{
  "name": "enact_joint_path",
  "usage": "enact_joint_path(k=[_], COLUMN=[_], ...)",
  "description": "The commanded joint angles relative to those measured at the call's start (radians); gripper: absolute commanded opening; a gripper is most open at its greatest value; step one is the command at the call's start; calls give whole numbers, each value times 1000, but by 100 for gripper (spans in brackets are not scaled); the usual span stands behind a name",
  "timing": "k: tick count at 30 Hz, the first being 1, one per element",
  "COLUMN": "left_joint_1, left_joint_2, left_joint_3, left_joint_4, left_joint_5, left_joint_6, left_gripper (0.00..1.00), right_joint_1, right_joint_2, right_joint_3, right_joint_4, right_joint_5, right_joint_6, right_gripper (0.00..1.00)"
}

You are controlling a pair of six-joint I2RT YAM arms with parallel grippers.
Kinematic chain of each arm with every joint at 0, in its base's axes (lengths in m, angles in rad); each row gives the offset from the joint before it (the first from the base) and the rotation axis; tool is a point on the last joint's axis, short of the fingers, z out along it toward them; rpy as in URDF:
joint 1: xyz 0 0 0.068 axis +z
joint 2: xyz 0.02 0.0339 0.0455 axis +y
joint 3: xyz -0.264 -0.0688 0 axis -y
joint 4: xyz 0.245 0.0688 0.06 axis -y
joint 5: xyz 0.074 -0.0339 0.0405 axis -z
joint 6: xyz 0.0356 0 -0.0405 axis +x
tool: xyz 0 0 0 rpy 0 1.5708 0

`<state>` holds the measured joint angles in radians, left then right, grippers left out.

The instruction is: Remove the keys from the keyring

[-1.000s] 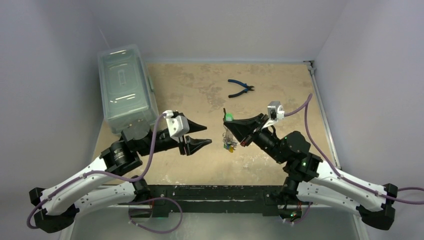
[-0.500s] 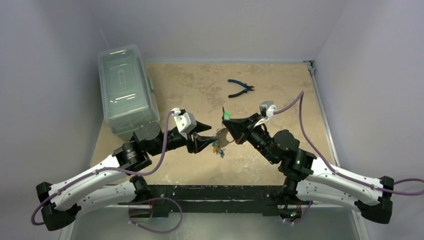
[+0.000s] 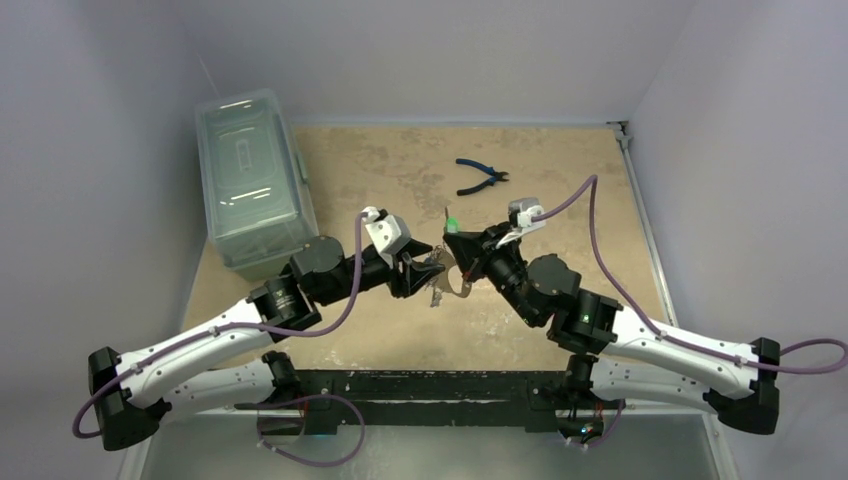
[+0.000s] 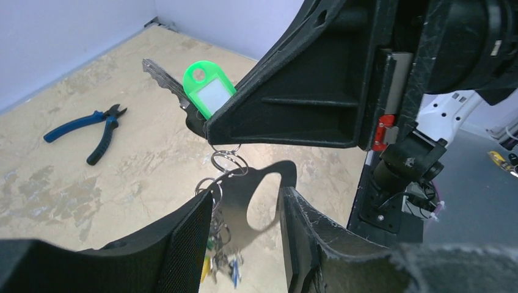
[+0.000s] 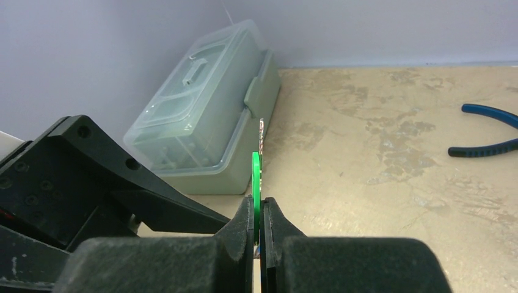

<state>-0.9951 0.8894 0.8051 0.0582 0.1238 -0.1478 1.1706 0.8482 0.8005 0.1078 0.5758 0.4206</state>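
Both arms stretched inward, tips almost meeting; the left gripper (image 4: 245, 200) stood half-parted, the right gripper (image 5: 259, 206) pinched tight.

- green-tagged key (image 4: 207, 97): glossy plastic tag, dull metal blade imo
- left fingers (image 4: 190, 244): matt black, rough mesh-y face
- box (image 5: 207, 116): cloudy see-thru plastic, smooth
- pliers (image 4: 73, 125): blue rubbery-looking grips, I'd say
- tabletop (image 4: 140, 165): matt, blotchy beige
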Motion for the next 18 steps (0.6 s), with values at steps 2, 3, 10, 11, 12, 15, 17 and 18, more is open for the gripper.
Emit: enact_joint_path(k=[2, 3, 10, 11, 12, 15, 17, 18], left_joint_1=[3, 3, 2, 2, 4, 4, 4, 3], left_joint_2=[29, 34, 70, 76, 81, 84, 78, 73], left_joint_3=[33, 38, 64, 71, 76, 81, 83, 83], left_joint_4=[77, 77, 82, 78, 77, 79, 76, 71], left_joint_5=[-42, -52, -94, -97, -100, -120, -121, -140], left_joint_6=[-15, -14, -9, -9, -9, -8, -4, 0], left_gripper=[44, 44, 43, 43, 43, 41, 38, 35], right_joint_1=[22, 24, 40, 43, 46, 58, 64, 65], right_joint_2=[13, 16, 42, 45, 48, 53, 54, 52], right_joint_3=[75, 77, 94, 96, 96, 98, 101, 100], right_joint_4=[13, 14, 14, 15, 16, 18, 21, 21], right_joint_5=[92, 94, 85, 83, 82, 86, 93, 96], right_joint_6=[11, 11, 4, 2, 0, -4, -5, -7], right_gripper=[0, 0, 0, 0, 0, 0, 0, 0])
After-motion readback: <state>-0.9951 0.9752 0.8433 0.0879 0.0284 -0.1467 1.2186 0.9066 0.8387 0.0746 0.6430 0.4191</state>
